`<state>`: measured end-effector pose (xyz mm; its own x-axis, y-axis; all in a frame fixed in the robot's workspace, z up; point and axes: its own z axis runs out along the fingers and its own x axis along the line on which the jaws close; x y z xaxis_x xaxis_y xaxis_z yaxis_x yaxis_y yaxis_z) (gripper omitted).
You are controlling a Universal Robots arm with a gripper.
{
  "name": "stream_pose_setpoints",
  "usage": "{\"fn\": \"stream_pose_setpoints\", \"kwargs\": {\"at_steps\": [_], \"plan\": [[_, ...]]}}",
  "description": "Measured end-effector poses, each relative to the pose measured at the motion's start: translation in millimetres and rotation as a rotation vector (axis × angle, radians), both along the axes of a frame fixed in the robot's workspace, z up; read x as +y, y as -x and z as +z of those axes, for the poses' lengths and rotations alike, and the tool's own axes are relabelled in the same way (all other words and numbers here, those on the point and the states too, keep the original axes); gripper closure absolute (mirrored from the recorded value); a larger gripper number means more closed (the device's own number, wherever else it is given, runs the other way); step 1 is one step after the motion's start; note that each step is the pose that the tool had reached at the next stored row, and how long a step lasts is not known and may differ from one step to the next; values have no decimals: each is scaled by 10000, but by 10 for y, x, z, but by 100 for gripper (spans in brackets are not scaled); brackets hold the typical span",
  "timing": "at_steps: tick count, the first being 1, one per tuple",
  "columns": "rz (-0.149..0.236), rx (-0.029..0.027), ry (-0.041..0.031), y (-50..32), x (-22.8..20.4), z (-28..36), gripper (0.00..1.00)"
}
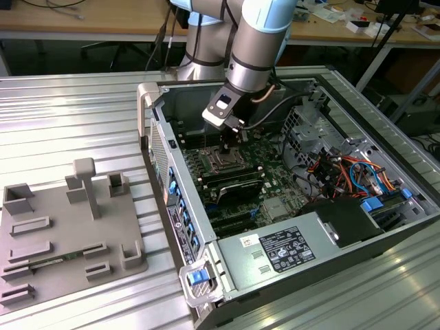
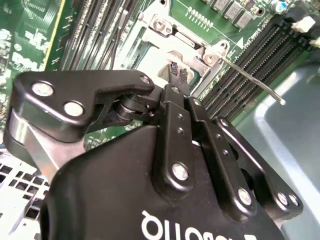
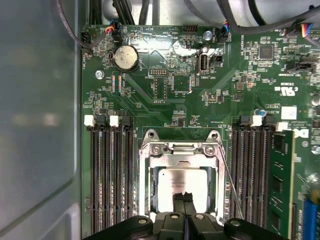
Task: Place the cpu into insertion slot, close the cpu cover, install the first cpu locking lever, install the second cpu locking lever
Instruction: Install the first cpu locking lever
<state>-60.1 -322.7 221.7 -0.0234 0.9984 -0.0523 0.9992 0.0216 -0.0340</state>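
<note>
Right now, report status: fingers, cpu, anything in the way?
Fingers shut, tips at the cpu. Cpu cover down around it. One locking lever sticks up free beside it.

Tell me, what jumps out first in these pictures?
The robot arm reaches into an open computer case, its gripper over the green board. In the first wrist view, the shut black fingertips sit above the silvery cpu, framed by the cpu cover.

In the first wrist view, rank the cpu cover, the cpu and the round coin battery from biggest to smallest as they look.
1. cpu cover, the frame surrounding the cpu.
2. cpu, partly hidden by the end effector.
3. coin battery, clearly smallest.
</note>
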Motion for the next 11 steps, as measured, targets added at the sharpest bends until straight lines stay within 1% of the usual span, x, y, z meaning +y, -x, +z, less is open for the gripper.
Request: {"fn": "stream_pose_setpoints", "kwargs": {"at_steps": [2, 3, 4, 6, 8, 9, 11], "plan": [[0, 6, 11, 0, 0, 62, 89], [-1, 9, 29, 0, 0, 95, 89], [-1, 10, 45, 0, 0, 110, 89], [30, 10, 65, 0, 1, 120, 89], [313, 10, 65, 0, 1, 119, 89], [564, 10, 67, 0, 1, 120, 89], [935, 9, 68, 0, 0, 120, 89]]}}
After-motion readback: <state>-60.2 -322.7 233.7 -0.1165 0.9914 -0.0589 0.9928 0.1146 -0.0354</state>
